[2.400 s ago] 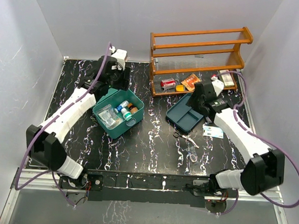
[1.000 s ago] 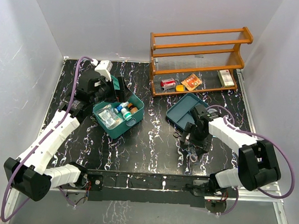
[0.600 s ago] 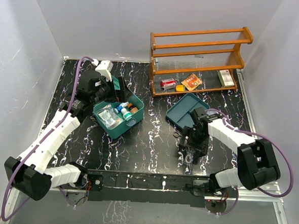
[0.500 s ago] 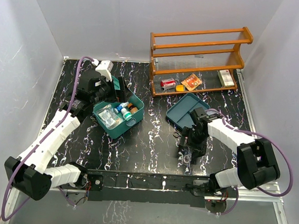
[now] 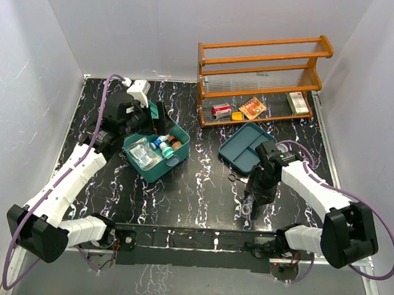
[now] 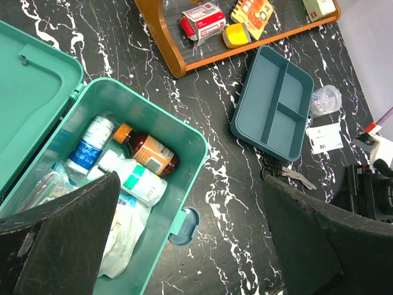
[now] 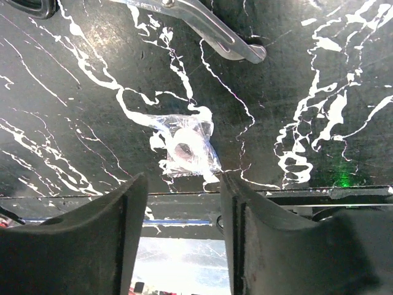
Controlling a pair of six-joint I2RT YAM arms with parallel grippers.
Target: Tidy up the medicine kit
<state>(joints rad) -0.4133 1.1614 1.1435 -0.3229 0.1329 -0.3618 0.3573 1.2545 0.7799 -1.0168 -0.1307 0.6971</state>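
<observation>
Top view: the kit (image 5: 152,173) is sitting lid-open at nine o'clock on the table (image 5: 201,188). The right gripper (image 5: 250,205) is hanging low at five o'clock, seemingly collecting a loose item for the kit.

Left wrist: the left gripper (image 6: 191,179) is hovering over the kit's bottles (image 6: 138,178), its fingers (image 6: 61,227) standing wide apart and empty.

Right wrist: the fingers (image 7: 92,227) are standing half apart, flanking a wrapped roll (image 7: 184,149) without clamping it, with scissors (image 7: 212,34) at twelve o'clock. The next move calls for squeezing, lifting and carrying the roll to the kit.

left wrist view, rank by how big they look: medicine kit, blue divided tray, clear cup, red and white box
1. medicine kit, also nearest the camera
2. blue divided tray
3. red and white box and clear cup look about alike
</observation>
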